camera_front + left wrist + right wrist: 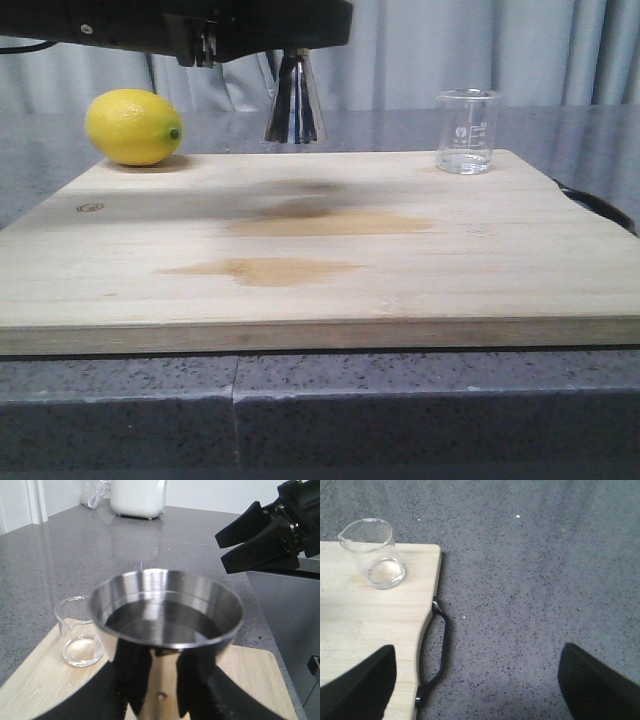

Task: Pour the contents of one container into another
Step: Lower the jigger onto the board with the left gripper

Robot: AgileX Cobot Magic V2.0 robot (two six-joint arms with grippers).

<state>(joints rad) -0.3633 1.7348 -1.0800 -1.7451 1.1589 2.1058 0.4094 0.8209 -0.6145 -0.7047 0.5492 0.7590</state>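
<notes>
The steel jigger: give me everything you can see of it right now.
The steel jigger is a shiny, hourglass-shaped metal cup, held upright in the left gripper, whose black fingers clamp its narrow waist. In the front view it hangs lifted above the back of the wooden board, touching nothing else. Its wide upper bowl shows only bare, shiny steel inside. The glass beaker stands apart on the board.

Open board [320, 250] between lemon [133, 127] and beaker [466, 131]
</notes>
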